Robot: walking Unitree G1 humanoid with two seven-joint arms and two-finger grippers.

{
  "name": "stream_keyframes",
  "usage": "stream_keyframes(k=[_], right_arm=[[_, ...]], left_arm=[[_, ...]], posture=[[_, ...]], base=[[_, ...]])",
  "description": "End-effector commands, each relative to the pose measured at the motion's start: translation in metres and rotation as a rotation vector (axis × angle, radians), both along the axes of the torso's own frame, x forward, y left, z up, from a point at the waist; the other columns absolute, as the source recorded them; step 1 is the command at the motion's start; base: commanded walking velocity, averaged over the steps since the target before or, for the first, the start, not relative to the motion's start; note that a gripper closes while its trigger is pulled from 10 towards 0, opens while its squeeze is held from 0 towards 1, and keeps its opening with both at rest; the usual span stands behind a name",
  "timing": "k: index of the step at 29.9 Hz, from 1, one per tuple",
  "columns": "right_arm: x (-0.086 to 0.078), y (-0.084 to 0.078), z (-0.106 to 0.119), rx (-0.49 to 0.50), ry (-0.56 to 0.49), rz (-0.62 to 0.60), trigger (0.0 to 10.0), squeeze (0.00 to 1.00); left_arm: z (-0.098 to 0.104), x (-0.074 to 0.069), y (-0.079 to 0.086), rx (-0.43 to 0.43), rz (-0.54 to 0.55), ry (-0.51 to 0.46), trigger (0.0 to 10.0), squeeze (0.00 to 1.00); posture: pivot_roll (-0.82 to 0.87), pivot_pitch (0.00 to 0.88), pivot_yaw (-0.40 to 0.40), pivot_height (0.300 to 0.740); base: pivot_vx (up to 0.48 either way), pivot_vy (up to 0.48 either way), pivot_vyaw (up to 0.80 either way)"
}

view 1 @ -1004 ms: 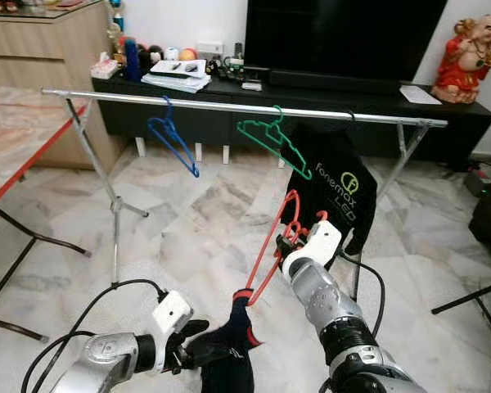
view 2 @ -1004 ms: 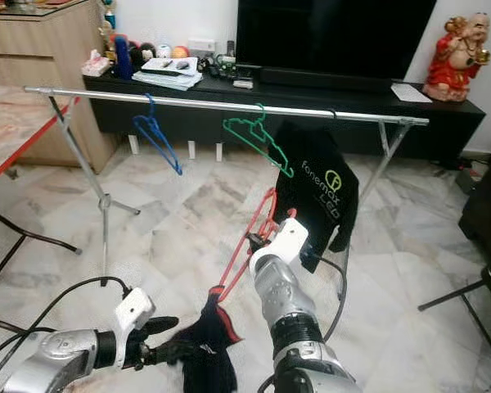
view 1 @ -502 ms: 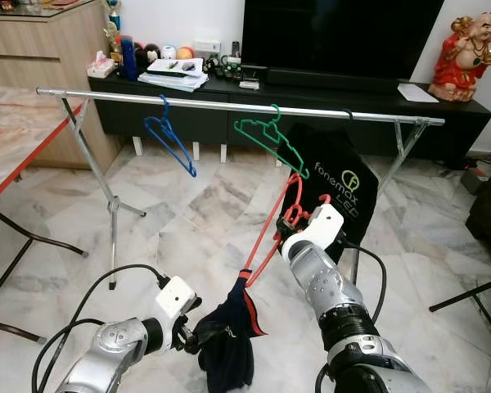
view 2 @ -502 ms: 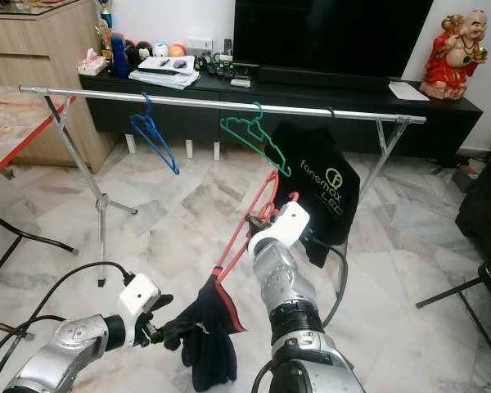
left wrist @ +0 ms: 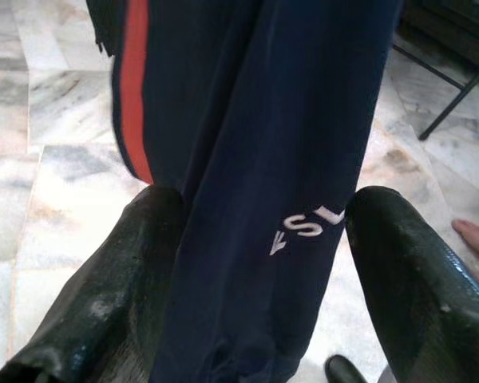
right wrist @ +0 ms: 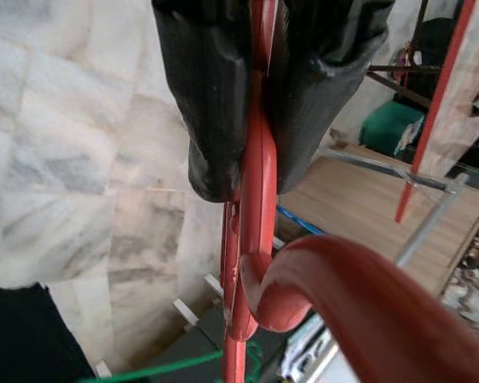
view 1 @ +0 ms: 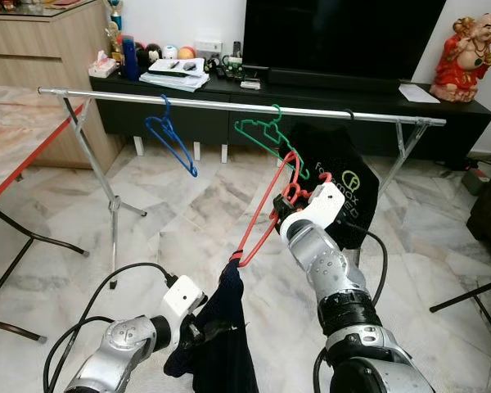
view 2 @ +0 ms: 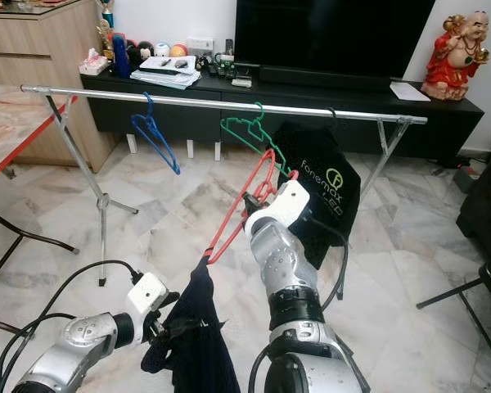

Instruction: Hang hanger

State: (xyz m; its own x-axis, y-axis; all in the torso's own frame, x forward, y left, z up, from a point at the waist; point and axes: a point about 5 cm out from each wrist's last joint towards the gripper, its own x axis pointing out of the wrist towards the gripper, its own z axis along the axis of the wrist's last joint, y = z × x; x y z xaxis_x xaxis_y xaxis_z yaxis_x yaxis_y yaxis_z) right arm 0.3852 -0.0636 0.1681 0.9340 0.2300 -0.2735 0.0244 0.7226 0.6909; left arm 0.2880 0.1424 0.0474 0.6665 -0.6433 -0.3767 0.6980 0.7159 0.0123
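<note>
My right gripper (view 1: pixel 290 199) is shut on a red hanger (view 1: pixel 264 211) just below its hook, holding it tilted a little below the silver rail (view 1: pixel 229 106). In the right wrist view the fingers (right wrist: pixel 215 104) pinch the hanger's red neck (right wrist: pixel 259 183). A navy garment with a red stripe (view 1: pixel 227 319) hangs from the hanger's low end. My left gripper (view 1: pixel 198 329) is low beside it. In the left wrist view its fingers (left wrist: pixel 112 271) stand apart on either side of the navy cloth (left wrist: pixel 255 159).
On the rail hang a blue hanger (view 1: pixel 170 139), a green hanger (view 1: pixel 270 139) and a black shirt (view 1: pixel 344 188). Behind it stand a black TV console (view 1: pixel 442 123) and a red statue (view 1: pixel 466 57). A folding table (view 1: pixel 8 155) is at left. A person's foot (left wrist: pixel 475 239) is on the floor.
My right gripper has raised the red hanger toward the rail, so the navy garment now hangs straight down. My left gripper has drawn in under it, fingers now apart around the cloth.
</note>
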Motion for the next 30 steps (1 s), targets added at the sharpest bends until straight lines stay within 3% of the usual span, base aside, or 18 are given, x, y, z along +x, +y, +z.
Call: stream_keyframes(k=[1,10,11,12,30], right_arm=[[-0.008,0.033,0.009,0.064,-0.012,0.071,10.0,0.00],[-0.013,0.043,0.011,0.086,-0.002,0.106,10.0,0.00],[-0.014,0.043,0.011,0.086,0.000,0.108,10.0,0.00],[-0.014,0.043,0.011,0.087,0.001,0.108,10.0,0.00],[-0.015,0.039,0.007,0.075,0.015,0.100,10.0,0.00]], left_arm=[[0.002,0.003,-0.002,0.001,-0.001,-0.017,10.0,0.00],[0.008,0.014,-0.016,-0.030,0.024,-0.057,10.0,0.00],[0.008,0.015,-0.020,-0.039,0.021,-0.060,2.7,0.00],[0.008,0.015,-0.022,-0.041,0.018,-0.060,0.0,0.00],[0.007,0.017,-0.025,-0.057,0.018,-0.072,0.0,0.00]], posture=[[-0.02,0.007,-0.074,0.740],[-0.03,0.004,-0.077,0.740],[-0.03,0.004,-0.077,0.740],[-0.03,0.004,-0.077,0.740],[-0.03,0.001,-0.076,0.740]], base=[[0.000,0.000,0.00],[0.000,0.000,0.00],[0.000,0.000,0.00],[0.000,0.000,0.00],[0.000,0.000,0.00]])
